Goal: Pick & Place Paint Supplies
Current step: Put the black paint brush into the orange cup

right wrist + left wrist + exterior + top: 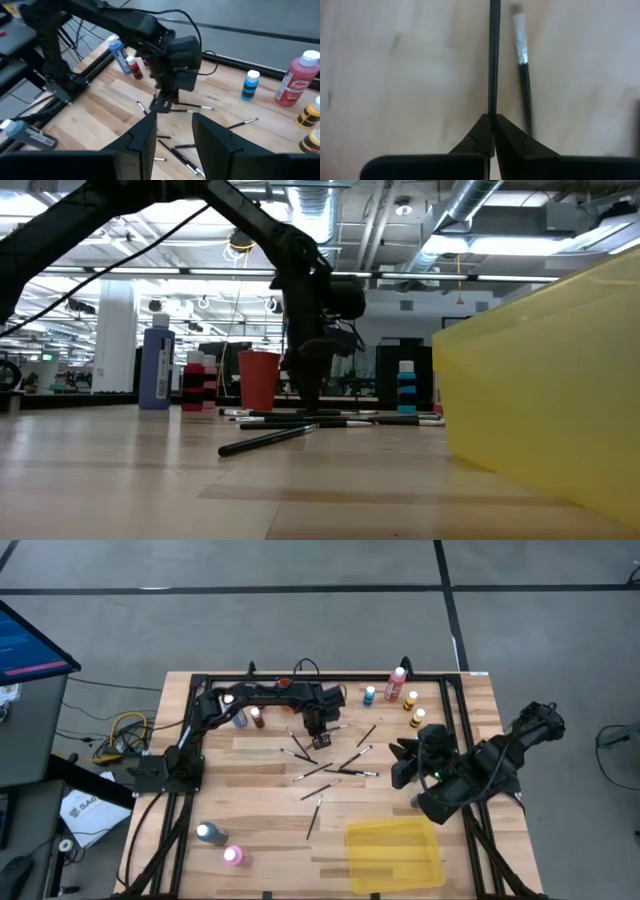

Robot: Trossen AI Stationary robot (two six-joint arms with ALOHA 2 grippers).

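Left pincer closed, pointing down; right pincer parted.

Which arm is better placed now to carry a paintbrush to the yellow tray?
Left. The left gripper is already shut on a paintbrush; the right gripper hangs open and empty beside the yellow tray.

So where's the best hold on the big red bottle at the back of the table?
Grip the red bottle across its body below the white cap, coming level from the side nearest the right hand. It stands upright with open space in front; small bottles crowd its right.
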